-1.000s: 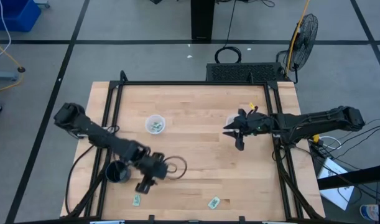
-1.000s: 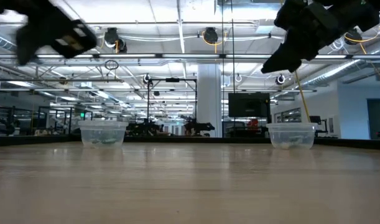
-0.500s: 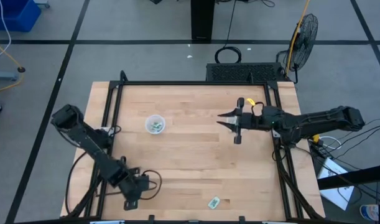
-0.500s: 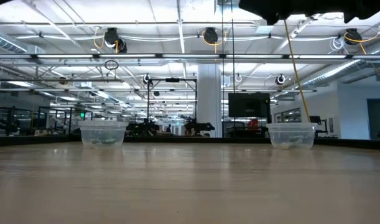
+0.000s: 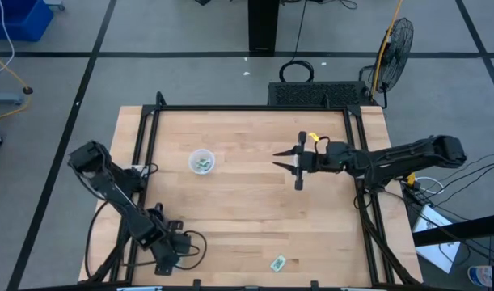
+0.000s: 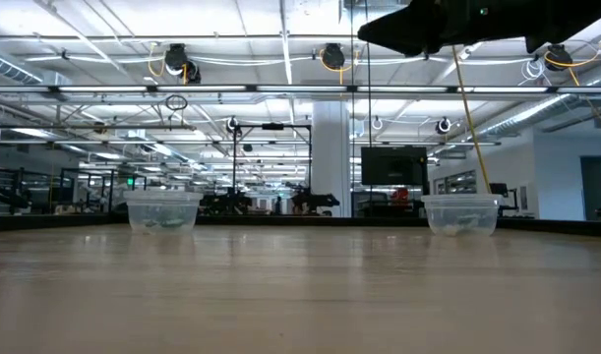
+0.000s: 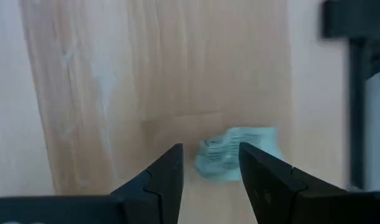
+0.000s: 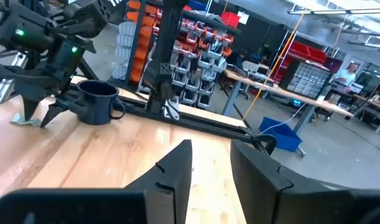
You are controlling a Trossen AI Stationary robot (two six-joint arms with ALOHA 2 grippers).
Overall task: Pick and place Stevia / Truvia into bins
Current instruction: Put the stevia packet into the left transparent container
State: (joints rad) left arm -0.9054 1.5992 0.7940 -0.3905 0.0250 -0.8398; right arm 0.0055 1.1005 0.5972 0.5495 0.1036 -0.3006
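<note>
The left gripper [image 5: 167, 260] sits low at the desk's [image 5: 247, 202] near-left corner, close to the front edge and the dark frame rail. Its jaws stand a little apart, pointing down at a pale green packet [image 7: 236, 154] that lies flat on the wood just beyond the fingertips [image 7: 174, 158] — not gripped, as the left wrist view shows. From above, the arm hides this packet. The black mug [image 8: 97, 101] beside it shows clearly only in the right wrist view.

Farther in, a clear cup [image 5: 201, 162] stands on the left half of the desk with green packets inside. Broad bare wood lies between it and the front edge, where one more packet [image 5: 278, 262] rests alone, near the middle.

The right gripper [image 5: 293, 166] hangs above the desk's right half, jaws apart and holding nothing. The second cup [image 6: 460, 213] is covered by it from above (it shows in the low view, its contents hard to make out).
</note>
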